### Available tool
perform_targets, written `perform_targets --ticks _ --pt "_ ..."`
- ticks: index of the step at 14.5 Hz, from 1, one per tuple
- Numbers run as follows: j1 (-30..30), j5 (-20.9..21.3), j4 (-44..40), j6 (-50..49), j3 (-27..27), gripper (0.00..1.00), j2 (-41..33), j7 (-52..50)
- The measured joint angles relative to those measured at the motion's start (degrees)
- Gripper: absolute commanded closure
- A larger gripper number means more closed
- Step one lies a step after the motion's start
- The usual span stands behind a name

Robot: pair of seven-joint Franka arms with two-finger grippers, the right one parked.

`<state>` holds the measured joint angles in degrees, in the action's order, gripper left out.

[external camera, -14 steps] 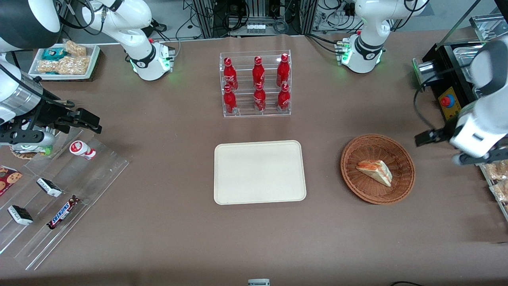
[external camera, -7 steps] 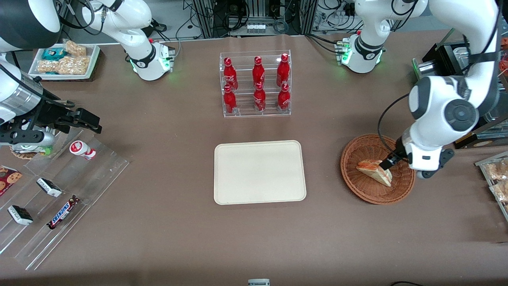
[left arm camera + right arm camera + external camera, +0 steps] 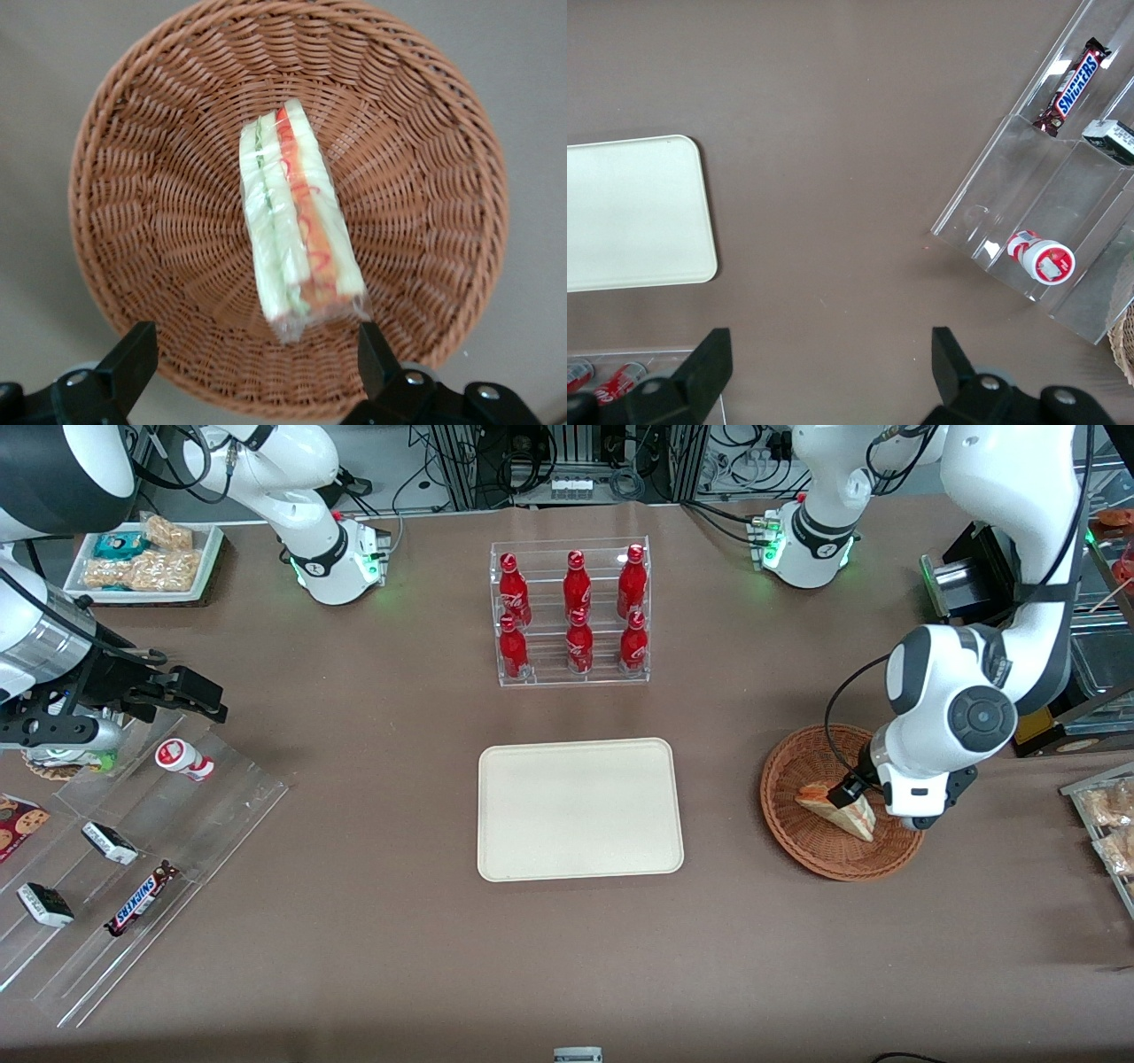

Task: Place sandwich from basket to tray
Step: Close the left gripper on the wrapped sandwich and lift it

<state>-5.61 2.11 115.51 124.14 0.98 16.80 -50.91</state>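
Observation:
The sandwich (image 3: 828,807), a clear-wrapped white wedge with red and green filling, lies in the round wicker basket (image 3: 797,850) toward the working arm's end of the table. My gripper (image 3: 852,797) hangs open just above the sandwich, over the basket. In the left wrist view the sandwich (image 3: 297,230) lies lengthwise in the basket (image 3: 159,221). The gripper (image 3: 255,363) has its two black fingers (image 3: 133,359) spread wide apart, one on each side of the sandwich's near end, touching nothing. The cream tray (image 3: 580,808) lies bare at the table's middle, beside the basket.
A clear rack of red bottles (image 3: 571,611) stands farther from the front camera than the tray. Clear acrylic shelves (image 3: 133,850) with snack bars sit toward the parked arm's end. Snack bags (image 3: 1107,815) lie at the table edge near the basket.
The left arm has swung in from the table's edge to over the basket and has come lower over the sandwich. The sandwich has not moved.

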Motion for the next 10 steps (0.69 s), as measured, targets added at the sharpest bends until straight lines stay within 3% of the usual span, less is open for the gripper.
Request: perform_targets --ticks 1,5,6,10 --pt "0.1 0.0 0.1 1.8 -0.1 0.02 1.2 -0.5" --pt "0.2 0.0 0.0 5.8 -0.2 0.91 4.3 -3.4" --pt "0.2 0.0 -0.1 5.9 -0.2 0.99 4.4 -4.0" --pt "0.2 0.0 -1.2 5.5 -0.2 1.0 4.2 -4.5"
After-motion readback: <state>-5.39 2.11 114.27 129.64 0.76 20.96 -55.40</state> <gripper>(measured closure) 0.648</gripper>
